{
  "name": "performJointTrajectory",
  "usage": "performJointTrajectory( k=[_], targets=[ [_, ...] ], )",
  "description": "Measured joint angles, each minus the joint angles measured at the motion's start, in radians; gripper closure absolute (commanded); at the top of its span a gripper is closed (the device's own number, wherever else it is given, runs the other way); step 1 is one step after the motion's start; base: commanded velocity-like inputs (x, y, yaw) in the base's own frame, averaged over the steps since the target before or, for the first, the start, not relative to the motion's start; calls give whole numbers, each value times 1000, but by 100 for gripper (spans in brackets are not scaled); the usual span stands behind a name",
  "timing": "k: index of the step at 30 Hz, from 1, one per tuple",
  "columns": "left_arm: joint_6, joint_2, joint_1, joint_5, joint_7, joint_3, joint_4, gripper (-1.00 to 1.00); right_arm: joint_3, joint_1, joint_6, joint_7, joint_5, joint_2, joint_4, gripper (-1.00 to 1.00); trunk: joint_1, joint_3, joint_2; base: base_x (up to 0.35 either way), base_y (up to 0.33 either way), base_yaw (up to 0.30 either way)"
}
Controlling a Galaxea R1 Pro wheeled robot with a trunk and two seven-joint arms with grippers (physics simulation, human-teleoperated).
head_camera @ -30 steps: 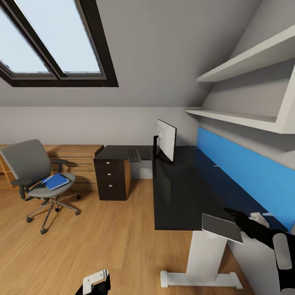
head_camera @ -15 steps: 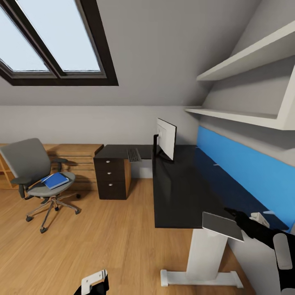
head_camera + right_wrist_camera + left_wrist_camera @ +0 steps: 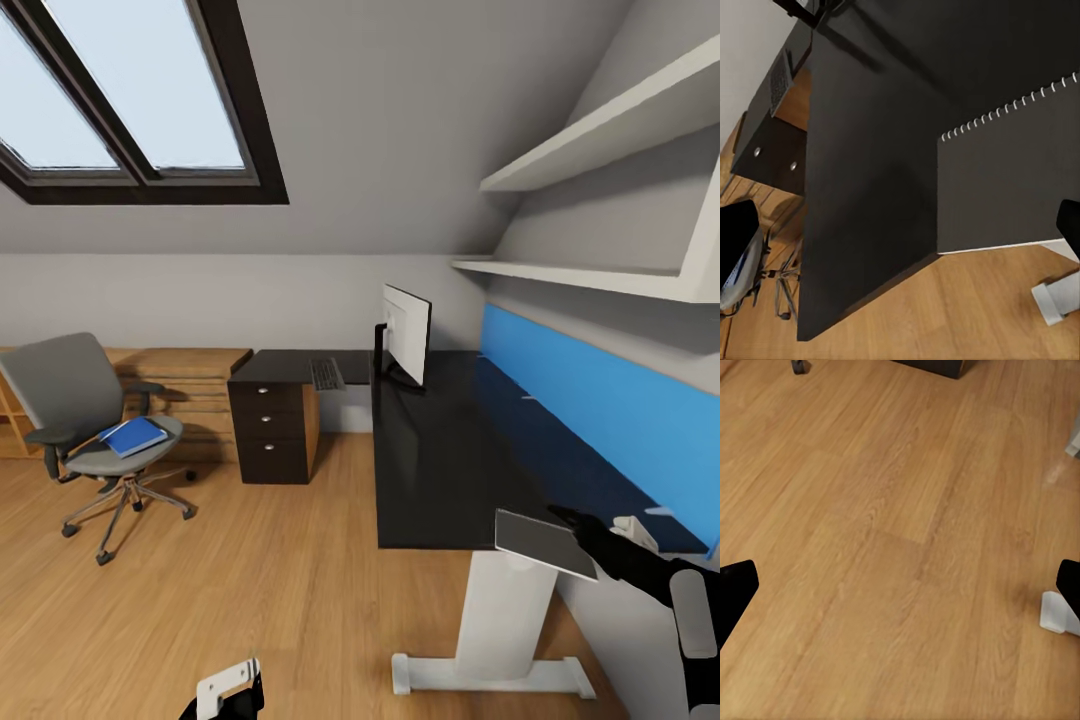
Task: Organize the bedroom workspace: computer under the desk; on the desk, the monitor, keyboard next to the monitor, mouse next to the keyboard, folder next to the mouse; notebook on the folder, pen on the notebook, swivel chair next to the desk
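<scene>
**Notebook resting on the desk's near edge**

The right pincer [image 3: 590, 535] is open wide and the notebook [image 3: 545, 544] rests flat, its long axis lying across the near edge of the desk [image 3: 430, 470]; its spiral edge faces the monitor [image 3: 405, 335]. It sits just as far over the desk as a second ago. The folder [image 3: 133, 436] lies on the swivel chair [image 3: 85, 420]. The left pincer [image 3: 900, 592] is spread wide above the floor [image 3: 900, 510].

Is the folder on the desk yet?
No, the folder lies on the swivel chair seat, well apart from the desk.
</scene>
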Motion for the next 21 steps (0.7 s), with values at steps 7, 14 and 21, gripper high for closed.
performJointTrajectory(
  k=[7, 14, 21],
  targets=[
    [0, 0, 0, 0, 1, 0, 1, -100, -28, 43, 3, 122, 2, -22, -24, -100, 27, -22, -49, 0, 0, 0],
    [0, 0, 0, 0, 1, 0, 1, -100, -138, 79, 32, 190, 2, -24, -99, -100, 54, -44, -98, 0, 0, 0],
    [0, 0, 0, 0, 1, 0, 2, -100, -253, 92, 89, 206, 0, -23, -167, -100, 81, -66, -147, 0, 0, 0]
  ],
)
